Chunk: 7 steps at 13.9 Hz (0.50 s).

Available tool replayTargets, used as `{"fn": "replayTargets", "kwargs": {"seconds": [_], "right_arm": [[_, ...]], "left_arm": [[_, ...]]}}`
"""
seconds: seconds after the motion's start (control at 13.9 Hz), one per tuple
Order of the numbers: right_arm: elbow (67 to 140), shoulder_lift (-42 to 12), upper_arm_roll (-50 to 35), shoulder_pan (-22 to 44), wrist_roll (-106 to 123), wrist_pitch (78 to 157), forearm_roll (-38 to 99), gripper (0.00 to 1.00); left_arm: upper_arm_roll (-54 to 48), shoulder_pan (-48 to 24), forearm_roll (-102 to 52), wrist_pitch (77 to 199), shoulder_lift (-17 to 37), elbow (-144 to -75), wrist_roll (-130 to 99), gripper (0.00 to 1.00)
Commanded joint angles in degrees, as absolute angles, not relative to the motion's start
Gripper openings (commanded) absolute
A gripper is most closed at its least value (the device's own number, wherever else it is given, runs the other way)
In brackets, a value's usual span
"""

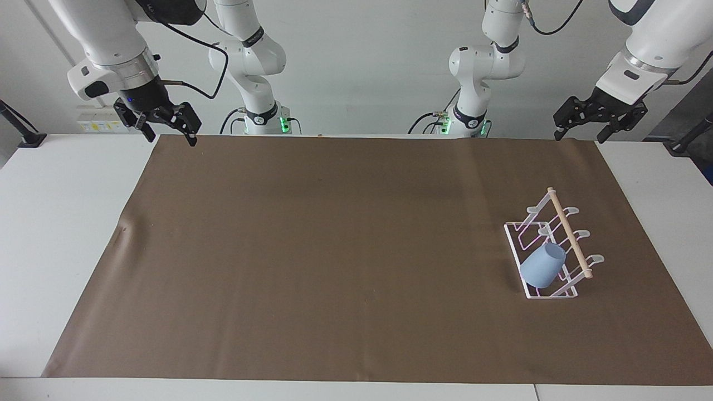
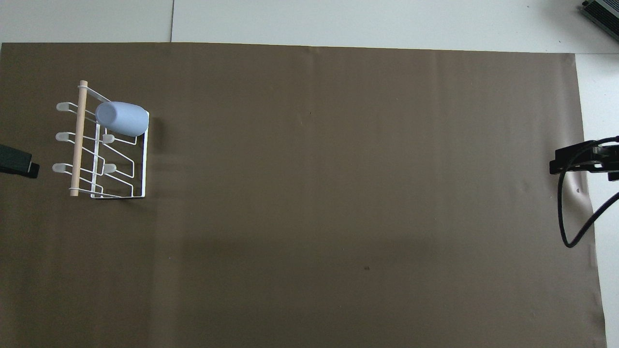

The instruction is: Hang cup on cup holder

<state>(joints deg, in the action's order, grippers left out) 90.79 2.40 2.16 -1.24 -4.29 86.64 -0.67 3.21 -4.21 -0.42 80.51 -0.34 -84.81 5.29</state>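
The light-blue cup hangs mouth-down and tilted on a prong of the white wire cup holder, on the prong row farthest from the robots. The holder stands on the brown mat toward the left arm's end of the table. Cup and holder also show in the overhead view. My left gripper is open and empty, raised over the mat's edge at the left arm's end, well away from the holder; only its tip shows overhead. My right gripper is open and empty, waiting raised over the mat's edge at the right arm's end.
A brown mat covers most of the white table. A black cable loops down from the right gripper over the mat's edge. Both arm bases stand at the table's robot edge.
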Motion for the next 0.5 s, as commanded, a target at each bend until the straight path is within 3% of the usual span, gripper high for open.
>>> {"fn": "replayTargets", "kwargs": {"seconds": [0.0, 0.43], "right_arm": [[93.2, 4.1, 1.6, -1.8, -4.8, 88.2, -2.0, 1.0], [91.3, 2.5, 2.0, -2.4, -4.4, 86.7, -1.3, 1.0]], "left_arm": [[3.6, -5.0, -0.9, 82.6, -3.0, -88.6, 2.3, 1.0], [3.6, -5.0, -0.9, 82.6, -3.3, -89.5, 2.7, 1.0]]}}
